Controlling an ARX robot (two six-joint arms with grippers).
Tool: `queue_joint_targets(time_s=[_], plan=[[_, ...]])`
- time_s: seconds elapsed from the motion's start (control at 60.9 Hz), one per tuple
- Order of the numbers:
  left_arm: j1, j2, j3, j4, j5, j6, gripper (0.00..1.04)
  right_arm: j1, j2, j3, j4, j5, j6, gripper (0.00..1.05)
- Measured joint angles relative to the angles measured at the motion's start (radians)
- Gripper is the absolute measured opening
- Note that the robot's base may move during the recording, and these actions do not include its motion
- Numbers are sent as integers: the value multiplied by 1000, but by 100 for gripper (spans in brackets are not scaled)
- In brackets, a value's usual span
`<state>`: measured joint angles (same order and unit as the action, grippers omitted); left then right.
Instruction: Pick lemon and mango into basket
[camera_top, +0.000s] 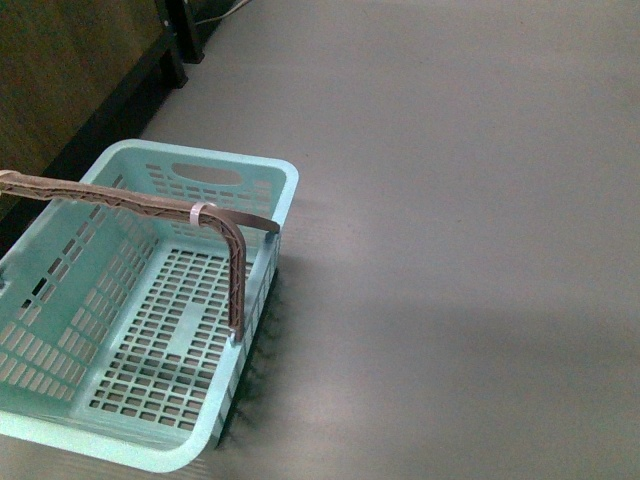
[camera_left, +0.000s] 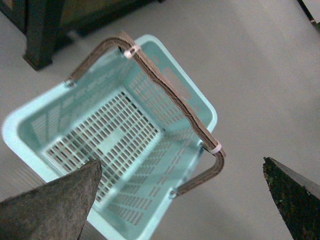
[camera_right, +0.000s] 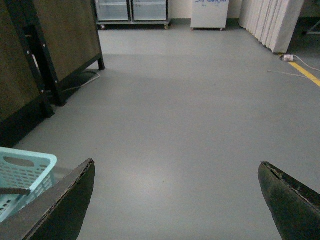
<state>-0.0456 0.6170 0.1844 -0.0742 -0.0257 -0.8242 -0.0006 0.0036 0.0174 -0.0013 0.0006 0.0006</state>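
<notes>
The light turquoise basket (camera_top: 272, 215) stands on the grey floor at the lower left of the front view, with nothing inside and its brown ribbed handle (camera_top: 238, 270) raised over it. In the left wrist view the basket (camera_left: 207, 107) lies below my left gripper (camera_left: 182, 172), which is open with its dark fingers (camera_left: 60, 205) wide apart above the near rim. My right gripper (camera_right: 175, 172) is open over bare floor, with a corner of the basket (camera_right: 30, 165) beside it. The lemon and the mango are out of view. Neither gripper shows in the front view.
A dark wooden cabinet on black legs (camera_top: 70, 70) stands close behind the basket. Grey floor (camera_top: 450, 200) stretches to the right. Far off in the right wrist view stand glass-door cabinets (camera_right: 132, 10), a white curtain (camera_right: 270, 22) and a yellow floor line (camera_right: 307, 74).
</notes>
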Motion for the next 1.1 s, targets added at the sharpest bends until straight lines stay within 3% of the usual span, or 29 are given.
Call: queue_joint_targets(time_s=[0.213,0.459,1.099], plan=[[57,533,-2,426,40,-218,98,0,0,0,0,0,0,96],[62,941,120,653,53,-320,98,0,0,0,0,0,0,96],[-38,1414,580,658,40,-455,98,0,0,0,0,0,0,96]])
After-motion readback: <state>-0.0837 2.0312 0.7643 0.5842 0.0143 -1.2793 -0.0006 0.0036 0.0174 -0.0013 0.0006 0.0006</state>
